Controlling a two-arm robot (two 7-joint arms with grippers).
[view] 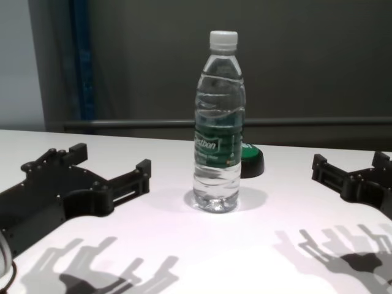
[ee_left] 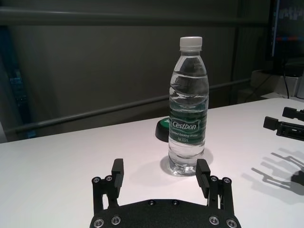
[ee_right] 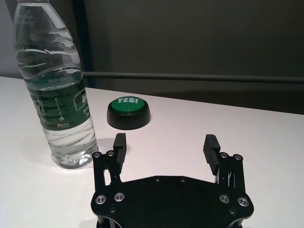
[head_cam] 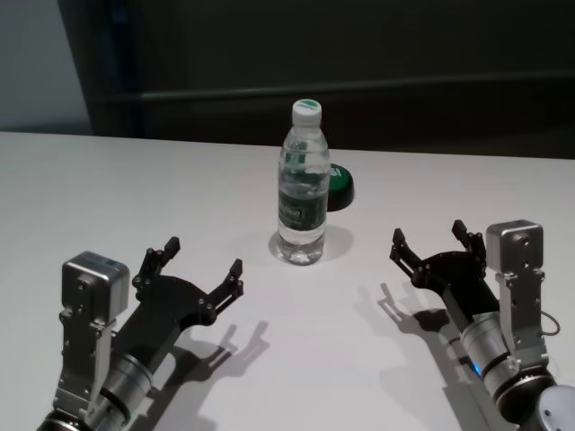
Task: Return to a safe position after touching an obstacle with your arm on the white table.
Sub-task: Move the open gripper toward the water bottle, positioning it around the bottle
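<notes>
The obstacle [head_cam: 303,184], a tall clear water bottle with a white cap and dark green label, stands upright mid-way across the white table [head_cam: 108,189]; it also shows as the obstacle [ee_left: 188,107], the obstacle [ee_right: 54,90] and the obstacle [view: 218,125]. My left gripper [head_cam: 202,267] hovers open at the near left, apart from the bottle, seen again as the left gripper [ee_left: 161,175] and the left gripper [view: 110,165]. On the near right my right gripper [head_cam: 433,240] is open too, clear of the bottle, and appears as the right gripper [ee_right: 165,146]. Neither holds anything.
A low black round button with a green "YES!" top [ee_right: 128,111] sits just behind the bottle to its right, also visible as the button [head_cam: 339,187]. Beyond the table's far edge is a dark wall with a horizontal rail [view: 306,121].
</notes>
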